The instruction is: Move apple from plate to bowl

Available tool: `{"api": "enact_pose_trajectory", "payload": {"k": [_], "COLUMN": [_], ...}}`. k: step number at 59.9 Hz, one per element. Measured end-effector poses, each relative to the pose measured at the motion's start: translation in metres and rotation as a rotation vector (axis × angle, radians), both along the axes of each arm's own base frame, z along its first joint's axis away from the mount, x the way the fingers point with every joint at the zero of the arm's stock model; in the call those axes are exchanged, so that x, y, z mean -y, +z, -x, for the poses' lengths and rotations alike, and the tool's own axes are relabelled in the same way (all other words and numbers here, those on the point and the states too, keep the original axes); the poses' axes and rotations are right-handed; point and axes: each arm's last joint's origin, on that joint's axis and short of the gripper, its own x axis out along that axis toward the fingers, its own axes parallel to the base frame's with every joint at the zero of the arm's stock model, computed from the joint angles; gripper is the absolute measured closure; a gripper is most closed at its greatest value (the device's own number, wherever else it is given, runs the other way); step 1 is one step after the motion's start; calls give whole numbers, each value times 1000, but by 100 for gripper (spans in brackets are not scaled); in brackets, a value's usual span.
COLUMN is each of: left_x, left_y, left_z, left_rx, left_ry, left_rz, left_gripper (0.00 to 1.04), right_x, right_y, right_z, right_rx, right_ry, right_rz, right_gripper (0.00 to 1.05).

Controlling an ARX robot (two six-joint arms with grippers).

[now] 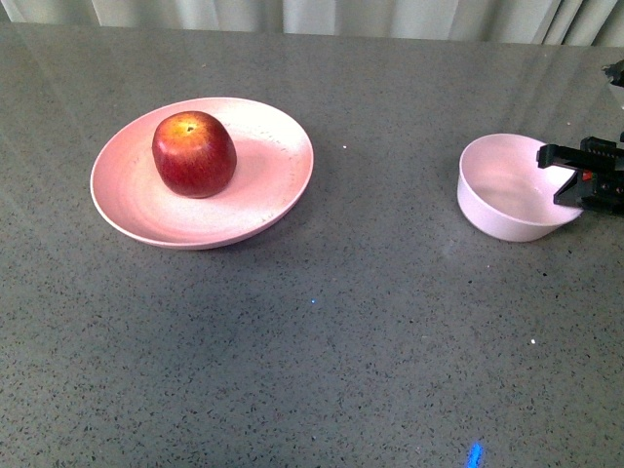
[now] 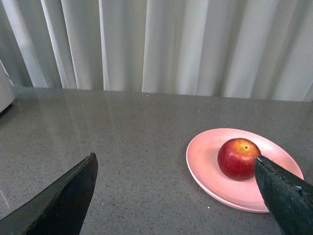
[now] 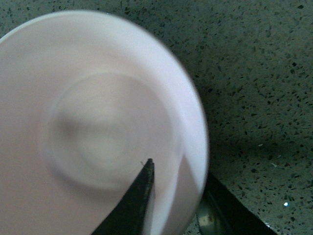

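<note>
The dark red apple sits on the salmon-pink plate at the table's left. The pale pink bowl stands at the right, tilted a little. My right gripper is shut on the bowl's right rim, one finger inside and one outside; the right wrist view shows the bowl blurred, with one dark finger inside it. My left gripper is open and empty, out of the front view; its wrist view shows the apple on the plate beside one fingertip.
The table is a grey speckled stone surface. Pale curtains hang behind its far edge. A white object shows at the edge of the left wrist view.
</note>
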Motion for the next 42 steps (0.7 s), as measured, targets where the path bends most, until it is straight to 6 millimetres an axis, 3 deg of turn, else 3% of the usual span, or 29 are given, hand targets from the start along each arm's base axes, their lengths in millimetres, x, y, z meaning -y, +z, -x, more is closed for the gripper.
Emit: {"api": "enact_pose_trajectory", "payload": {"k": [3, 26, 42], "left_x": [0, 0, 0], "left_y": [0, 0, 0], "left_z": [0, 0, 0], "left_rx": [0, 0, 0], "left_ry": [0, 0, 0], "left_rz": [0, 0, 0], "left_gripper": [9, 9, 9], "right_x": [-5, -45, -62], "right_y": [1, 15, 1], "right_z": [0, -16, -24], "right_rx": [0, 38, -20], "right_ry": [14, 81, 90], "right_rz": [-10, -59, -70], "right_gripper": [103, 103, 103]}}
